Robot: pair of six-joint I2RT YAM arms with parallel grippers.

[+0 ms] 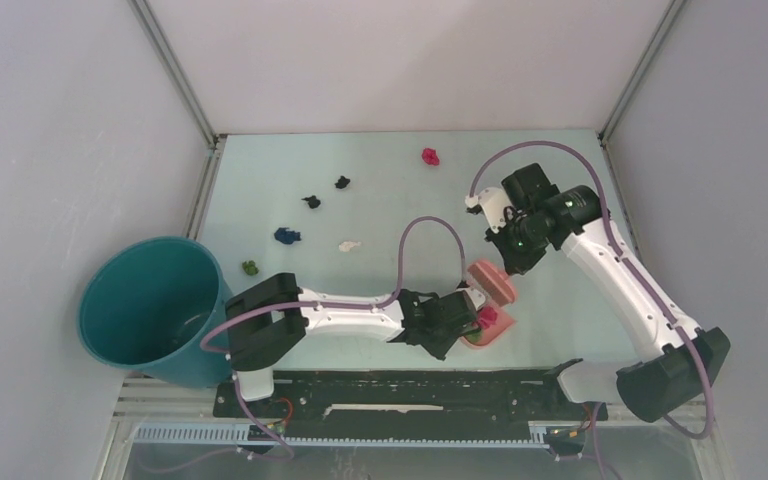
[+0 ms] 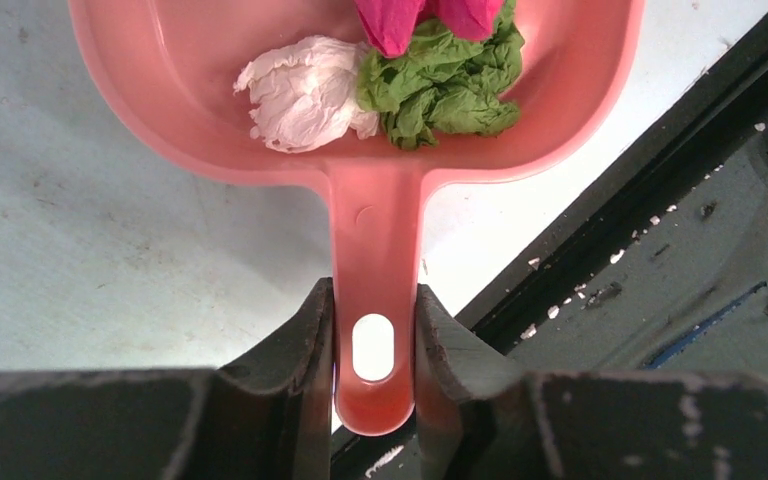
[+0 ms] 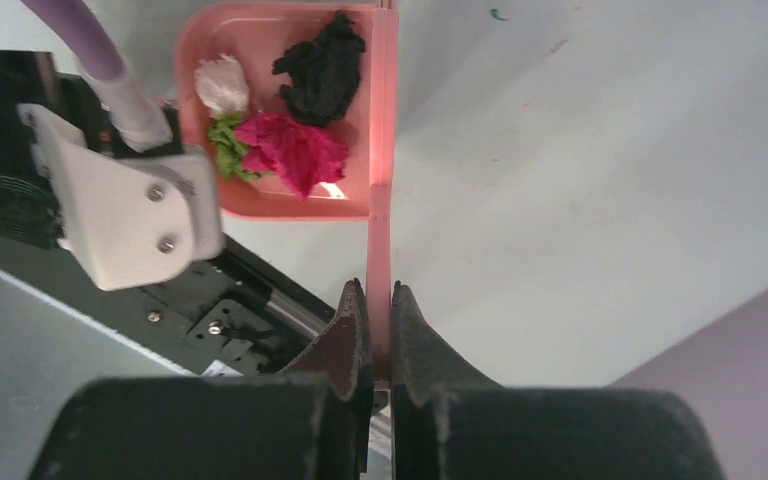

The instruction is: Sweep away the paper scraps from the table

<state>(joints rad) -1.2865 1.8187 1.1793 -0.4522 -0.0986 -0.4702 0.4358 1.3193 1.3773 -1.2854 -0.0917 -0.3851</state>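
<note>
1. The left tool (image 2: 373, 300) is clenched on the handle of the salmon-pink dustpan (image 2: 160, 90), with one finger pressed against each side of the handle near its hanging hole.
2. The dustpan is at the near edge of the bench (image 1: 400, 160), right of centre and just beside the black rail (image 1: 410, 385) that carries the arm bases. The views do not show whether the dustpan rests on the bench or is held just above it.
3. Four paper scraps (image 3: 295, 150) lie together in the dustpan: a white wad (image 2: 305, 92), a green wad (image 2: 445, 85) touching it, a magenta wad (image 2: 410, 20) on top of the green one, and a black wad (image 3: 322, 65) nearer the pan's open lip.
4. The right tool (image 3: 380, 295) is clenched on the thin handle of the pink brush (image 1: 491, 281). The brush head is just beyond the far side of the dustpan, and contact between them cannot be judged.
5. Six more scraps lie loose on the bench, well apart from the dustpan:
   - a magenta scrap (image 1: 430, 156) near the far edge
   - two black scraps (image 1: 342, 182) and (image 1: 311, 201) left of centre
   - a dark blue scrap (image 1: 286, 236)
   - a white scrap (image 1: 349, 245)
   - a green scrap (image 1: 249, 267) closest to the bucket
6. The teal bucket (image 1: 150, 310) stands at the near left corner of the bench, just beside the left arm's base.
</note>
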